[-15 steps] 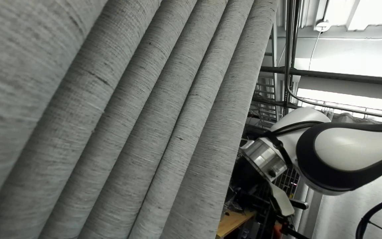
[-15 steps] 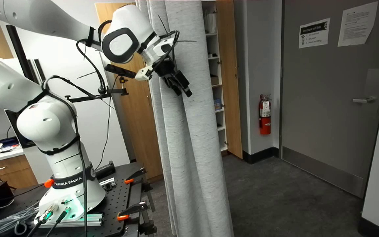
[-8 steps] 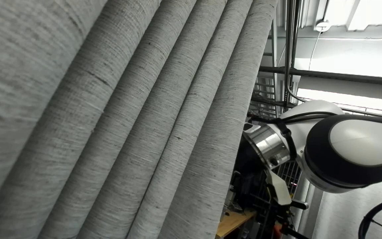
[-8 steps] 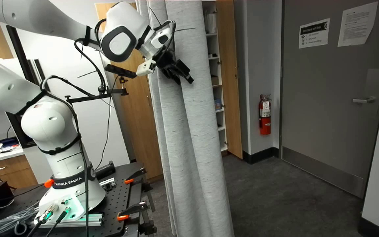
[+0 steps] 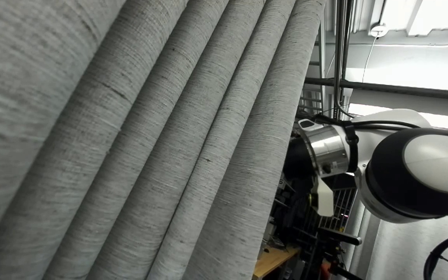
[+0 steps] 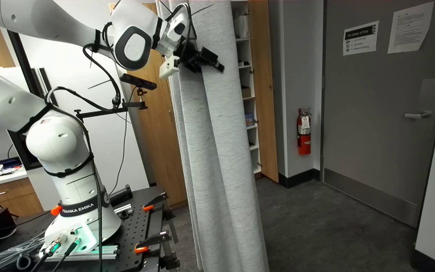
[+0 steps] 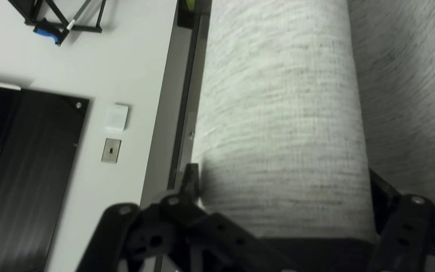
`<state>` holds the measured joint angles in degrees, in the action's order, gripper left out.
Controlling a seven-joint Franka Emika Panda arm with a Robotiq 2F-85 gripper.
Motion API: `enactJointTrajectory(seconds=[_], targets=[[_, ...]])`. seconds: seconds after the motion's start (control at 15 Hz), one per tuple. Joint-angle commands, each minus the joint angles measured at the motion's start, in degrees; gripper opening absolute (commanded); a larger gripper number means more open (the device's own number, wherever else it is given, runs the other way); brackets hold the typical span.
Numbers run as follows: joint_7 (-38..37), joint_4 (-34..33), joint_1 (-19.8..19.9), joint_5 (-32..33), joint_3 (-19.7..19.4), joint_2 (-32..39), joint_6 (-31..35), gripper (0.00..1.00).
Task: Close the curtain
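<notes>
The curtain (image 5: pixel 150 136) is a big light-grey drape with deep pleats, and it fills most of an exterior view. In an exterior view the curtain (image 6: pixel 221 158) hangs down beside the arm, with my gripper (image 6: pixel 208 67) high up against its front. From the wrist, one broad pleat of the curtain (image 7: pixel 285 98) sits between the spread fingers of my gripper (image 7: pixel 285 185). One fingertip (image 7: pixel 190 177) shows at the pleat's left edge. The opposite finger is partly hidden behind its right edge. The jaws stand wide, not squeezed onto the cloth.
A camera (image 6: pixel 138 81) on a stand is close below the forearm. Clamps (image 6: pixel 153 240) line the edge of the mounting table (image 6: pixel 130 223). Past the curtain are an open wooden cabinet door (image 6: pixel 263 90), a fire extinguisher (image 6: pixel 304 132) and a grey door (image 6: pixel 376 124).
My gripper has risen along the curtain and tipped toward level, its jaws staying wide. The curtain has hardly shifted.
</notes>
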<state>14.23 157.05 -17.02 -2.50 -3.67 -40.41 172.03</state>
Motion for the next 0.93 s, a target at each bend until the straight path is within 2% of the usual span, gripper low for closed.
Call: enactJointTrajectory(seconds=[0.0,0.4,0.87], targets=[[-1.04,0.67,-0.11,1.71,0.58,-1.84,6.31,1.0],[-3.47,0.78,2.39,4.25,2.82,-3.49,14.2,1.0],[-7.02,-1.12,9.81,5.09,8.16,-3.27,22.16,1.0]])
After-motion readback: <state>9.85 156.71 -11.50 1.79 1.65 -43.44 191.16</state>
